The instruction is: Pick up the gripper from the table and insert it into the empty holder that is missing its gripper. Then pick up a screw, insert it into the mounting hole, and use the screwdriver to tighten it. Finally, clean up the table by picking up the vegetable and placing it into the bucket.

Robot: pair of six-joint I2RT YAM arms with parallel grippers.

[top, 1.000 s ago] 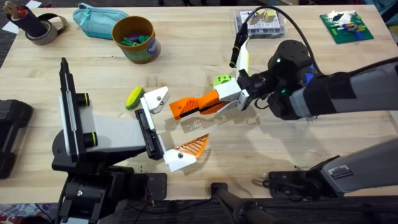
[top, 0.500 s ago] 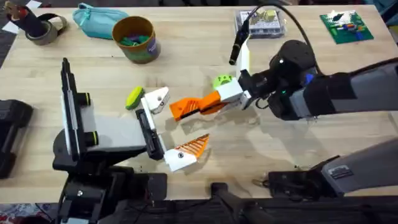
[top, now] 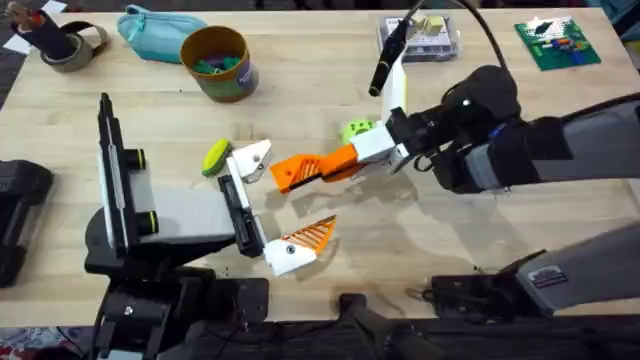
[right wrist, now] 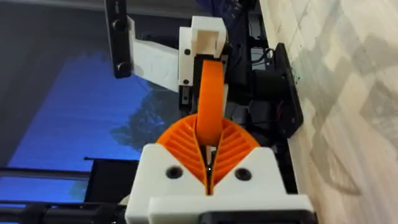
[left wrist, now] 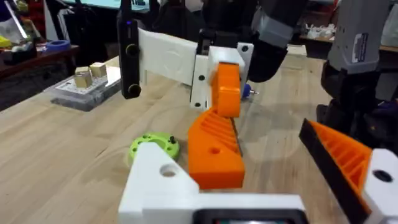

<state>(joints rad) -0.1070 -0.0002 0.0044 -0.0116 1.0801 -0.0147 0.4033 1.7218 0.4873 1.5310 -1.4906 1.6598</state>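
Flat orange ribbed gripper (top: 300,172), triangular.

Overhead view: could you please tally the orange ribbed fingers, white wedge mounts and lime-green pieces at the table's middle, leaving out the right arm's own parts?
Orange ribbed fingers: 2 (the gripper, mounted finger)
White wedge mounts: 2 (the holder, twin mount)
Lime-green pieces: 2 (oblong piece, round piece)
Total: 6

The right arm (top: 520,150) is dark grey and black, with a rounded joint housing carrying a small green light and a blue spot. A black cable loops over it. Its gripper (top: 300,172) has a white body with orange ribbed fingers (right wrist: 208,146).
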